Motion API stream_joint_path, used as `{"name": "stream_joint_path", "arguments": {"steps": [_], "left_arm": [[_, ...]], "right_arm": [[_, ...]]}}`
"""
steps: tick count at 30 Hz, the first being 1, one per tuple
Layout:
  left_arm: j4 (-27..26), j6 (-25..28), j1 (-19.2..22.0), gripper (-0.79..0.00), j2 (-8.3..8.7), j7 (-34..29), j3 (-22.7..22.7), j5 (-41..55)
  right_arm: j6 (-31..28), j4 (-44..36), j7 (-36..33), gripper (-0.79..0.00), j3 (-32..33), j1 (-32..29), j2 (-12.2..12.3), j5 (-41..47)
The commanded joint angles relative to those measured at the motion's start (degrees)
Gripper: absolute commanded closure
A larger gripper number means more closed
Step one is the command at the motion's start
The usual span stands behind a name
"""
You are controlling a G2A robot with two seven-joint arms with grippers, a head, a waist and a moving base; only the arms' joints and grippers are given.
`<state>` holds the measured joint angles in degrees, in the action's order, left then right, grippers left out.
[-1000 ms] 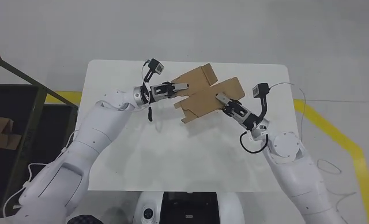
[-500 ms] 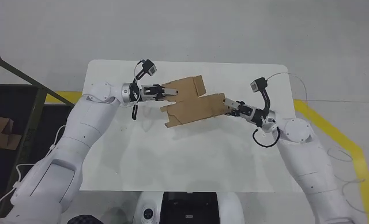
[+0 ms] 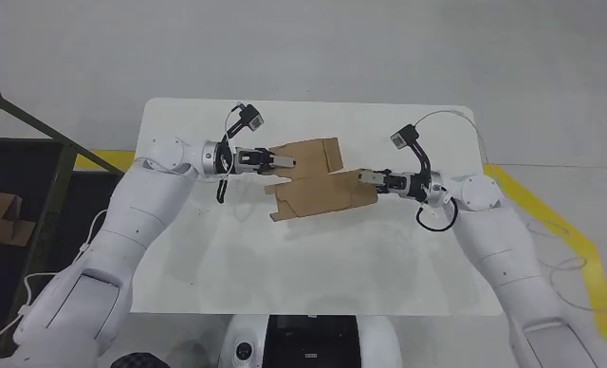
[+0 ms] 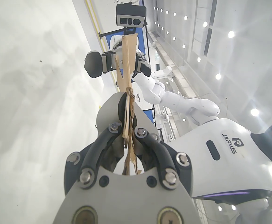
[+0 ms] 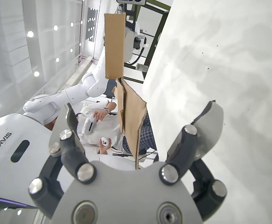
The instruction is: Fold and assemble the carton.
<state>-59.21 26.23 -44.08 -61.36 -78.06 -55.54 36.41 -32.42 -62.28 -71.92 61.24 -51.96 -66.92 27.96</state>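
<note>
While tight on carton (image 3: 313, 178), left end effector (image 4: 127, 104); right end effector (image 5: 139, 114) wide around it

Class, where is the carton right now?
In the top view, the flattened carton sits over the middle of the white table, between the left gripper and right gripper.

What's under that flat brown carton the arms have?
The white table: the carton, clamped in the left gripper, hangs above it. From above the carton covers that patch, so anything lying there is hidden.
</note>
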Motion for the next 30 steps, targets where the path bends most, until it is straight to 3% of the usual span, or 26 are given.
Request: {"name": "stream_joint_path", "arguments": {"steps": [1,9,20,22,25,27,28,30], "left_arm": [[0.12,0.06,0.07,0.0,0.06,0.06,0.03,-0.37],[0.8,1.33,0.28,0.0,0.01,1.33,0.65,-1.73],[2.54,2.91,1.29,0.0,-0.22,2.91,1.65,-3.92],[2.56,2.89,1.36,0.0,-0.21,2.9,1.7,-3.87],[2.37,2.78,1.38,0.0,-0.19,2.79,1.78,-3.81],[2.26,2.7,1.46,0.0,-0.14,2.71,1.82,-4.09],[2.26,2.71,1.48,0.0,-0.11,2.72,1.79,-4.14],[2.21,2.69,1.57,0.0,-0.03,2.7,1.67,-4.26]], "right_arm": [[0.26,-0.12,-0.2,-0.65,-0.38,0.21,0.02,0.17],[0.61,-0.61,-0.55,-0.391,-2.36,0.58,0.0,0.65],[0.27,0.86,-0.21,-0.351,-4.26,2.04,-0.15,-0.83],[0.16,0.91,-0.1,-0.314,-4.55,2.3,-0.11,-1.62],[-0.05,1.04,0.12,-0.225,-5.03,2.59,-0.14,-2.2],[-0.19,1.1,0.26,-0.142,-5.35,2.79,-0.19,-2.49],[-0.3,0.95,0.36,-0.065,-5.54,2.85,-0.21,-2.67],[-0.49,0.82,0.56,0.0,-5.8,2.89,-0.22,-2.83]]}}
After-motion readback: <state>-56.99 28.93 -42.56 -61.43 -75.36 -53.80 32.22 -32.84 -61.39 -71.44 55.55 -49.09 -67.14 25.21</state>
